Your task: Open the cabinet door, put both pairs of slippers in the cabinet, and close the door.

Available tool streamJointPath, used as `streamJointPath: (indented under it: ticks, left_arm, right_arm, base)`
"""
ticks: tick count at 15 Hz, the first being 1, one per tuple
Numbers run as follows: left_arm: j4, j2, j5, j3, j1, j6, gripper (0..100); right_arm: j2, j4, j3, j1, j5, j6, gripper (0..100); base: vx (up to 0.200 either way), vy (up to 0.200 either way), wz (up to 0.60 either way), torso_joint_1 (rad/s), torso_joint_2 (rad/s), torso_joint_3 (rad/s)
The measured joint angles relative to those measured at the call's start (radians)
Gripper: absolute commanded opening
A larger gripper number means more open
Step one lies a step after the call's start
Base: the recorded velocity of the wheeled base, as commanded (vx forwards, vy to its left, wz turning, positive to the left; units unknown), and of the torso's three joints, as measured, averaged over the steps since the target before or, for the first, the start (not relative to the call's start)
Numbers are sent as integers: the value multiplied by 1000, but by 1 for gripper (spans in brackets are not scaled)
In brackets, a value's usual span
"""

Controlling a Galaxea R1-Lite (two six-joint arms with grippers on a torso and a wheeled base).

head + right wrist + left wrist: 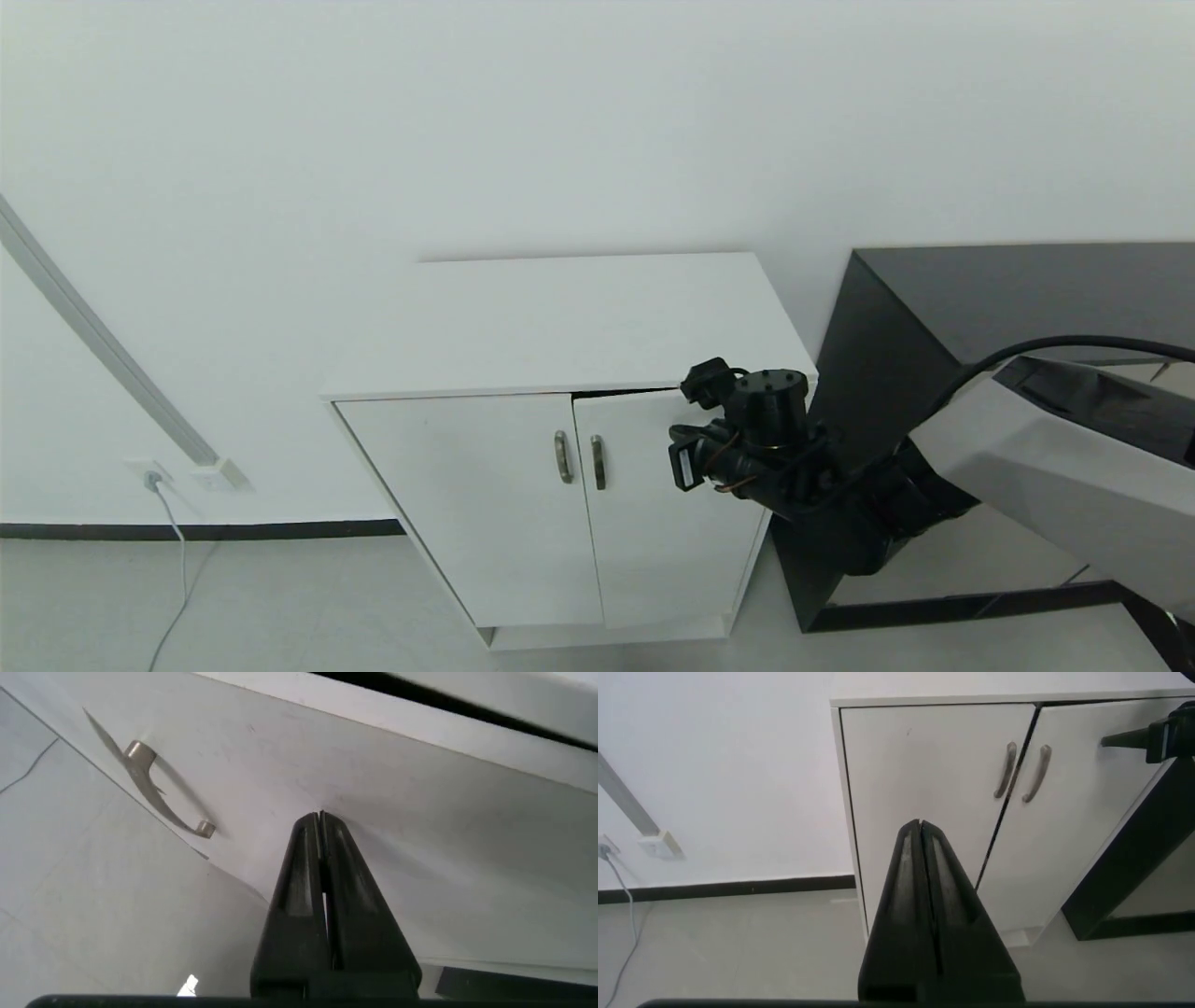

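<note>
My left gripper [920, 826], two black fingers pressed together with no gap and nothing between them, hangs well apart from the work, above the pale grey floor [280, 607] and pointing towards the front of the low white two-door cabinet [560, 317]. My right gripper [320, 821] is likewise closed on nothing; its joined tips lie at the face of the cabinet's right-hand white door [672, 551], in the upper part of the panel, between the handles and the outer edge. Whether the tips press on the panel or stand just off it cannot be told. This door is slightly ajar: a narrow dark gap runs along its top edge beneath the cabinet's top board, while the left-hand white door [467, 504] sits flush. Two curved brushed-metal handles stand upright side by side at the meeting edges, the left handle [563, 456] on the left door and the right handle [597, 462] on the ajar one. Just beside the cabinet on my right stands a black, glossy-sided block of furniture [934, 299]. Behind both rises a plain white wall [560, 112], carrying on my left a slanting white conduit [93, 345] that ends near a wall socket [149, 478], from which a grey cable [182, 560] trails to the floor.
</note>
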Motion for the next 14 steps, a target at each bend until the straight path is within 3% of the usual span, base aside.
streamJointPath:
  ticks: [14]
  left_arm:
    - [0,0,-1,0,0,0,0]
  right_arm:
    - [25,8,-44,-24,0,1,0]
  base:
    - [0,0,0,0,0,0]
